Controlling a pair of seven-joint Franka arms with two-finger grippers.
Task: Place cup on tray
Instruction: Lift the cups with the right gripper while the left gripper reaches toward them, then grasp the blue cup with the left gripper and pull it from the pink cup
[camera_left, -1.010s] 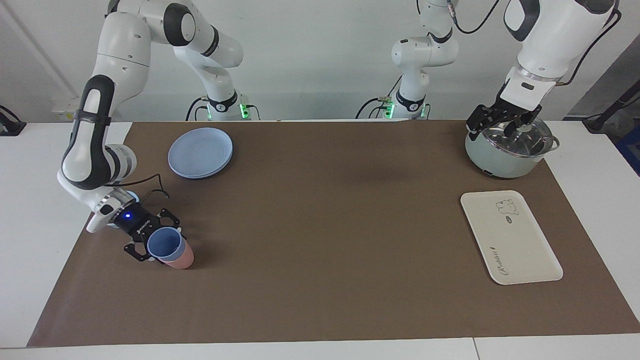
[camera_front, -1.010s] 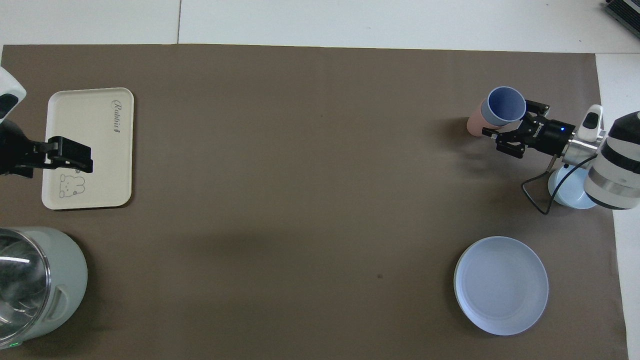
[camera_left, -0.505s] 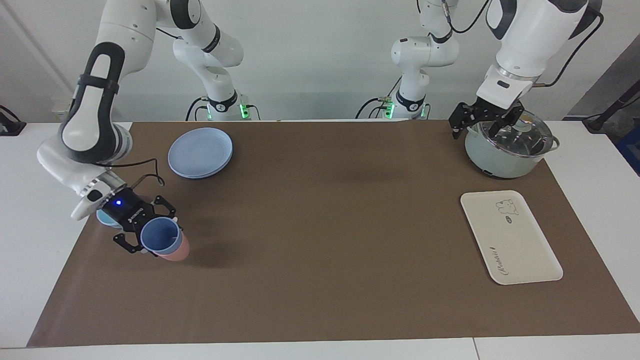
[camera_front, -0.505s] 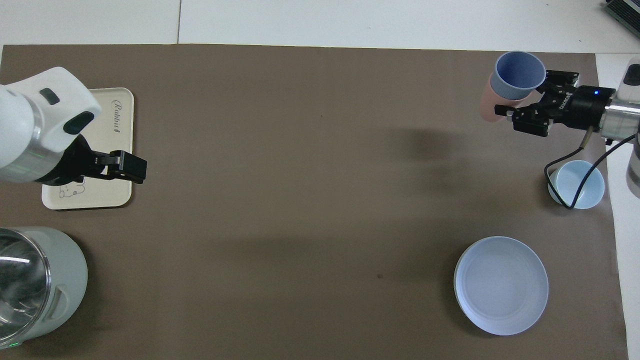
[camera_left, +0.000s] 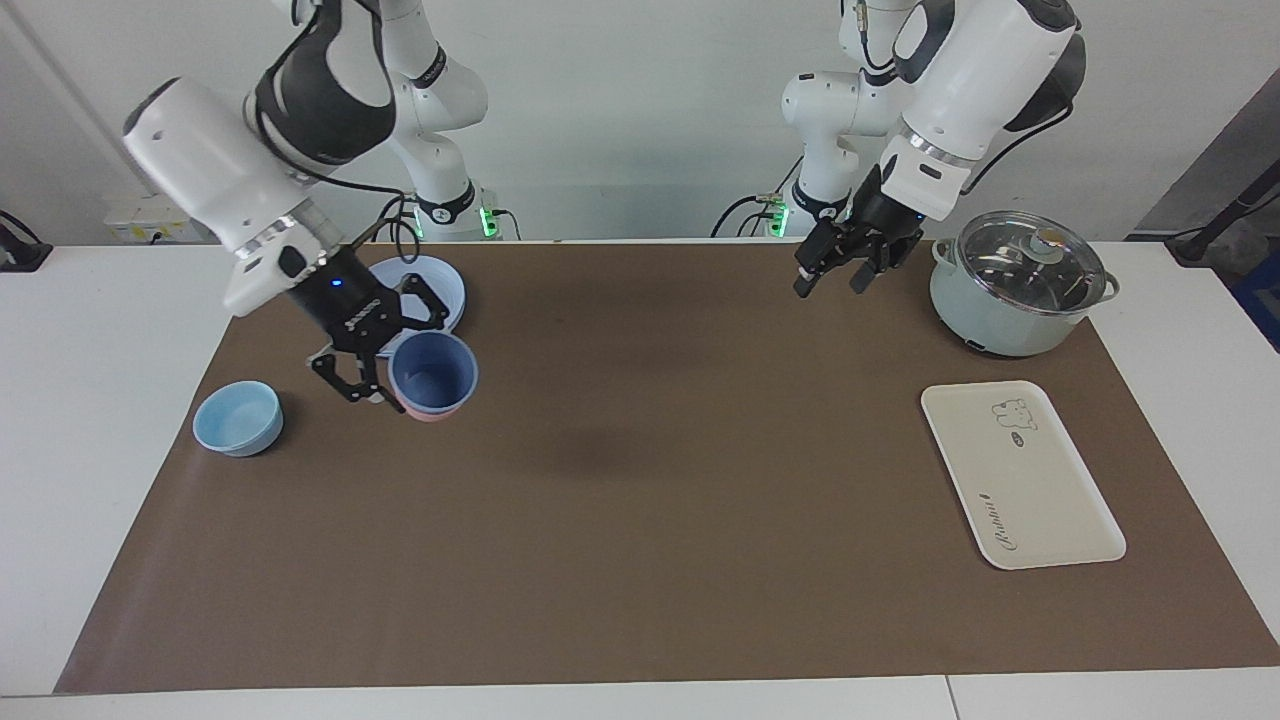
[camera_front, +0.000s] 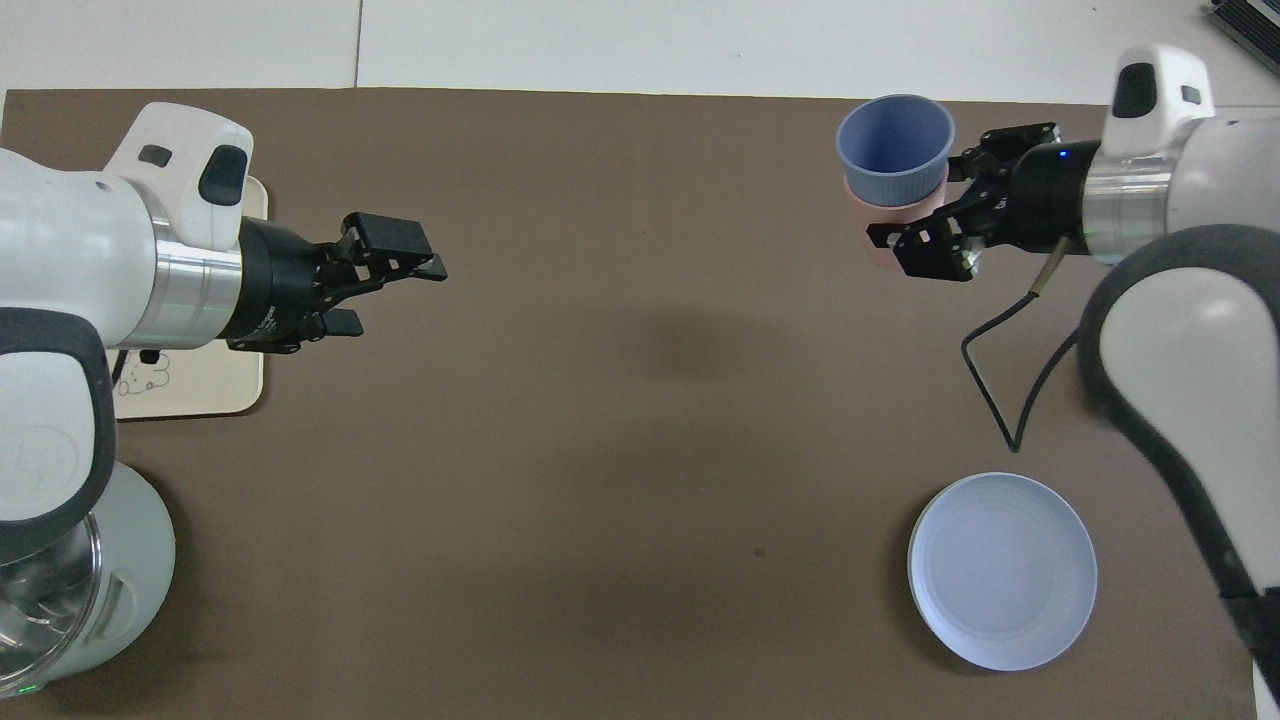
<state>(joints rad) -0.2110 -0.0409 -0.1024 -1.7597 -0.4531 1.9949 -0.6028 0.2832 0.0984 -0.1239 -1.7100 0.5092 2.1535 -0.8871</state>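
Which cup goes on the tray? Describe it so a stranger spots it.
Look to the right arm's end of the table, where the right gripper hangs over the brown mat. It holds two stacked cups: the blue cup is the inner one, sitting in a pink cup.

Tumblers: two, one periwinkle-blue cup (camera_left: 433, 373) nested in one salmon-pink tumbler (camera_front: 886, 225). One each: round blue plate (camera_front: 1002, 570), light-blue bowl (camera_left: 238, 417), lidded pot (camera_left: 1020, 283), cream tray (camera_left: 1020, 473). Grippers: two.
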